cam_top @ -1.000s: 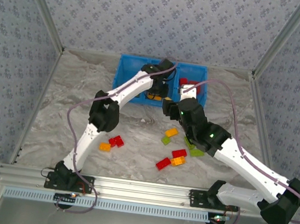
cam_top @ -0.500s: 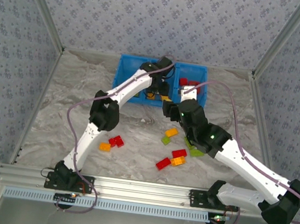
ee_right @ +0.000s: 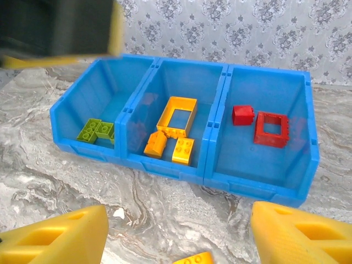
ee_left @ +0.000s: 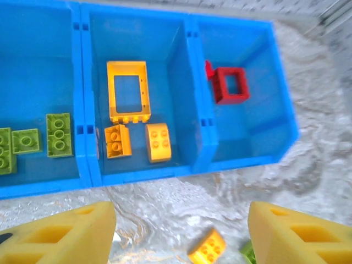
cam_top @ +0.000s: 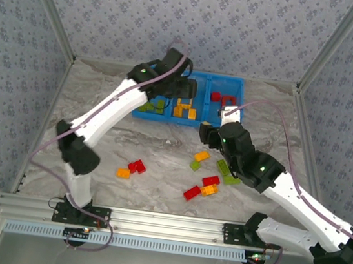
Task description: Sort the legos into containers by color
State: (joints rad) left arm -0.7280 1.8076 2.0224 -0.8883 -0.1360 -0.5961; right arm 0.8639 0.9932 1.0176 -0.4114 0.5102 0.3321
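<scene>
Top external view, from the left: the left arm reaches up and across, and the left gripper point(cam_top: 181, 88) hangs above the blue tray point(cam_top: 232, 80) at the far side of the table point(cam_top: 88, 114). The left wrist view looks down into the tray's three side-by-side compartments. The left one holds green bricks point(ee_left: 34, 141). The middle one holds an orange frame point(ee_left: 128, 91) with two orange bricks point(ee_left: 117, 141) just in front of it. The right one holds a red frame point(ee_left: 231, 85). That gripper's yellow fingers point(ee_left: 60, 236) stand wide apart with nothing clasped between them, so it is released and empty.

On the table, the top view takes in the unsorted pieces. At the left an orange brick point(cam_top: 123, 172) lies just beside a red brick point(cam_top: 137, 166). Nearer the middle lie another orange one point(cam_top: 201, 155), a small green one point(cam_top: 195, 165), a long green one point(cam_top: 229, 173) partly under the right arm, and a red and orange pair point(cam_top: 211, 181) with one more red piece point(cam_top: 191, 192) close by.

The right gripper point(cam_top: 210, 135) sits near the tray's front wall. In the right wrist view its fingers point(ee_right: 302, 234) are spread wide and hold nothing. This view shows a small red brick point(ee_right: 242, 115) plainly, beside the red frame but apart from it. In the left wrist view the divider mostly hides it. It also catches the left gripper as a dark blur above the left compartment.
</scene>
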